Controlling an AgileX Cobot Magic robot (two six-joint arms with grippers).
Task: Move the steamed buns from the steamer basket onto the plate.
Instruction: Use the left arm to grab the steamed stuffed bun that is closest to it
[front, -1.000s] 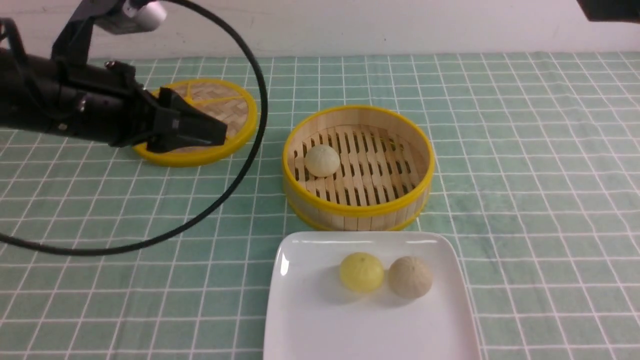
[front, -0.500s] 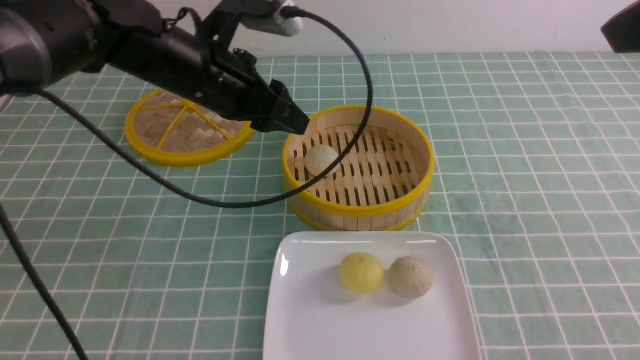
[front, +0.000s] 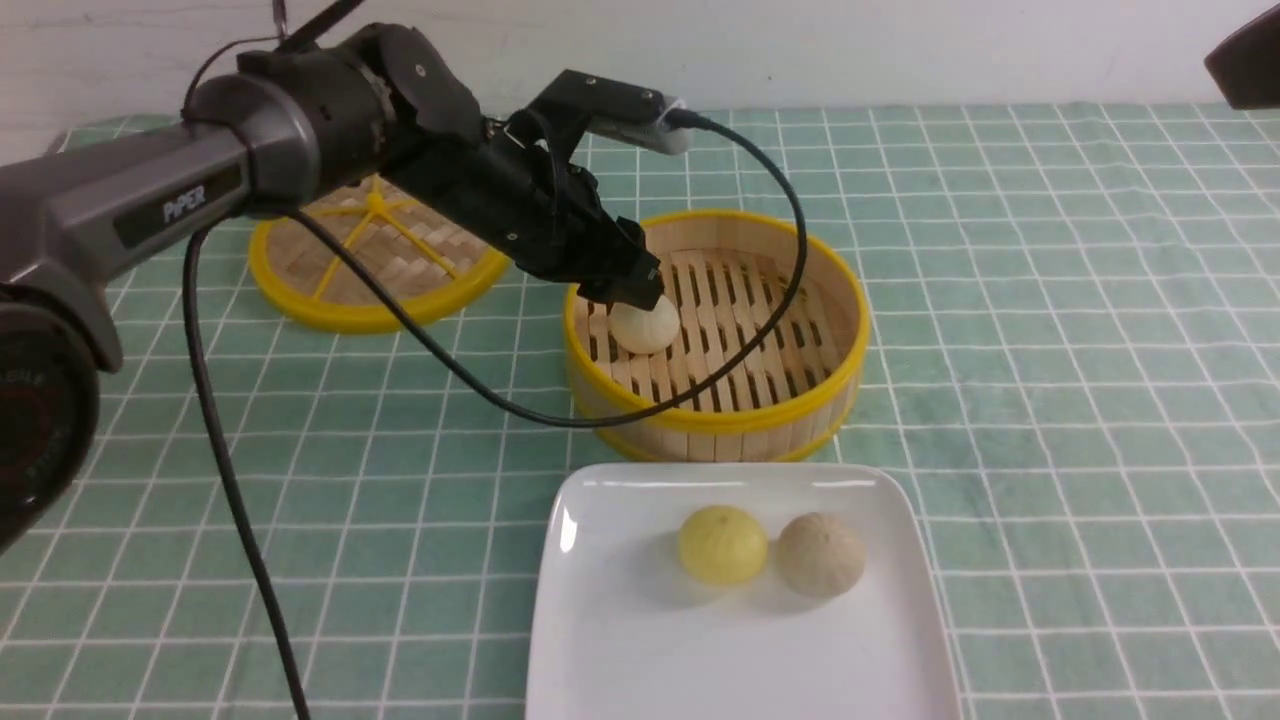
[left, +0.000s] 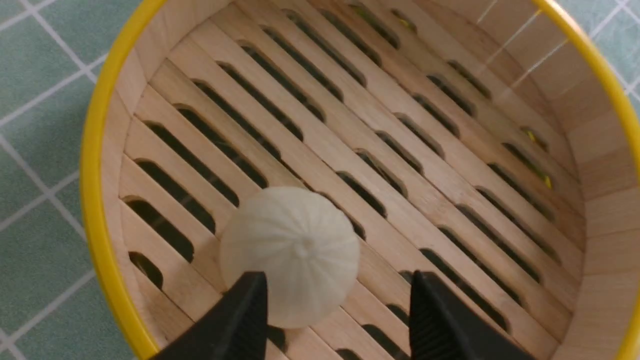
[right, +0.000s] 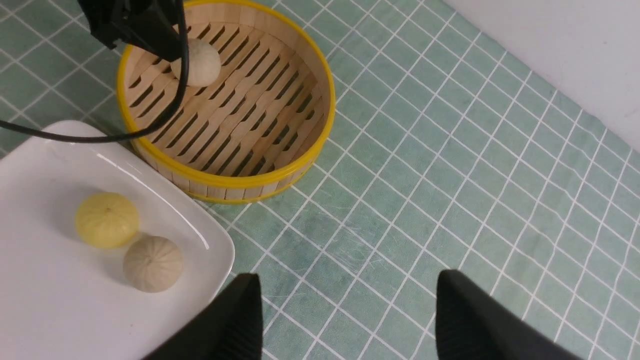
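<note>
Steamed buns (front: 722, 545) lie on plate (front: 620, 640) and in steamer basket (front: 715, 420), on a green-checked worktop (front: 1050, 350) before a white wall (front: 900, 50). Wrist views alone show left gripper (left: 335, 277) and right gripper (right: 348, 276) spread, empty.

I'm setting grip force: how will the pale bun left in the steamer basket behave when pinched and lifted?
The pale bun looks small and doughy, so probably light and dentable. Its round dome could roll across the slats of the steamer basket if nudged off-centre.
</note>
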